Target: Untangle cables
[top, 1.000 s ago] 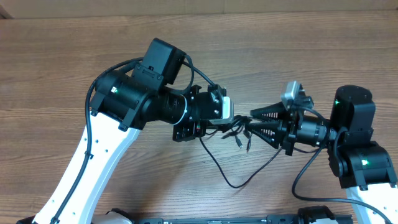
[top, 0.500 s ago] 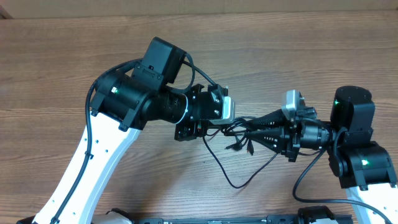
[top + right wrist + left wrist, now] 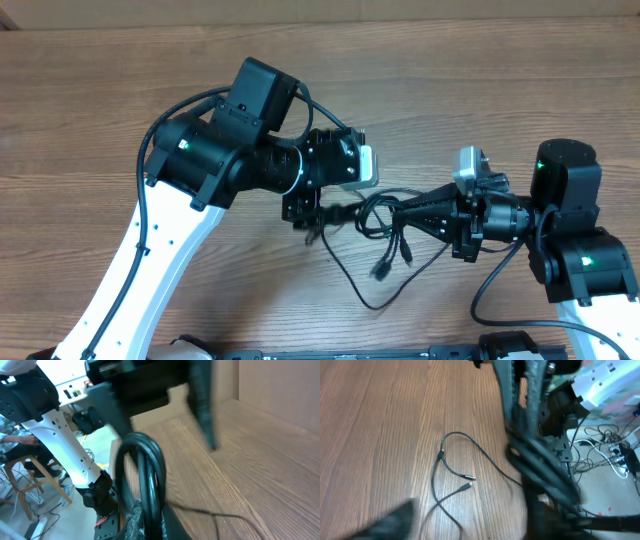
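The left gripper (image 3: pixel 314 216) hangs over the wooden table (image 3: pixel 520 90), jaws wide apart and holding nothing. The right gripper (image 3: pixel 404 213) is clamped tight on a loop of the cables (image 3: pixel 381 269), whose plug ends dangle in the air between the grippers.

White arm links (image 3: pixel 140 260), black joints (image 3: pixel 210 160), green indicator lights (image 3: pixel 183 146).

Open table (image 3: pixel 520 90) around central cables (image 3: pixel 374 212).

Brown wood-grain table (image 3: pixel 480 80), wooden stool (image 3: pixel 47 476) past its edge, pale floor (image 3: pixel 597 487) strewn with wires (image 3: pixel 605 452)
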{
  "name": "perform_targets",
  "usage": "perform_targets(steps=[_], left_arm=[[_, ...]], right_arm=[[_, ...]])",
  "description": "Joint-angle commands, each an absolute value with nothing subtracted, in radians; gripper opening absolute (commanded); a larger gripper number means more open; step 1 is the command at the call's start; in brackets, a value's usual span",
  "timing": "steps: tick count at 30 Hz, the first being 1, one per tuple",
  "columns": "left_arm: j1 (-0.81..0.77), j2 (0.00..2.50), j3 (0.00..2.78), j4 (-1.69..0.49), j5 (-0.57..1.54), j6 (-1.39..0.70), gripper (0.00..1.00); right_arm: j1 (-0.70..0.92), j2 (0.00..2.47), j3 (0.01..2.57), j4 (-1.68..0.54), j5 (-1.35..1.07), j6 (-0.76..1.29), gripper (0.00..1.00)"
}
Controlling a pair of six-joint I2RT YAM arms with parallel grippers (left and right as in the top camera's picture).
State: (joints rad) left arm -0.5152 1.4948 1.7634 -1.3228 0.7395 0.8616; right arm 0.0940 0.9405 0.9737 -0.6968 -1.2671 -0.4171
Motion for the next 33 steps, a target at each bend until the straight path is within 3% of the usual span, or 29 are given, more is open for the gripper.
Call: perform_targets(steps=[1, 14, 23, 33], left_arm=[[-0.515, 1.498, 1.787, -1.299, 0.744, 0.709, 1.00], [-0.416, 1.496, 1.787, -1.253, 0.728, 0.119, 0.99], [-0.406, 1.498, 1.787, -1.226, 0.995, 0.033, 1.00], [-0.414, 1.499, 1.787, -1.131, 1.014, -0.120, 1.00]], right_arm=[[0.096, 0.931, 0.981, -0.694, -1.228, -0.350, 0.04], [0.096, 0.931, 0.981, -0.630, -0.826, 0.087, 0.04], [0.096, 0.931, 0.981, -0.517, -0.805, 0.318, 0.04], [0.096, 0.931, 0.981, -0.422, -0.902, 0.393, 0.04]])
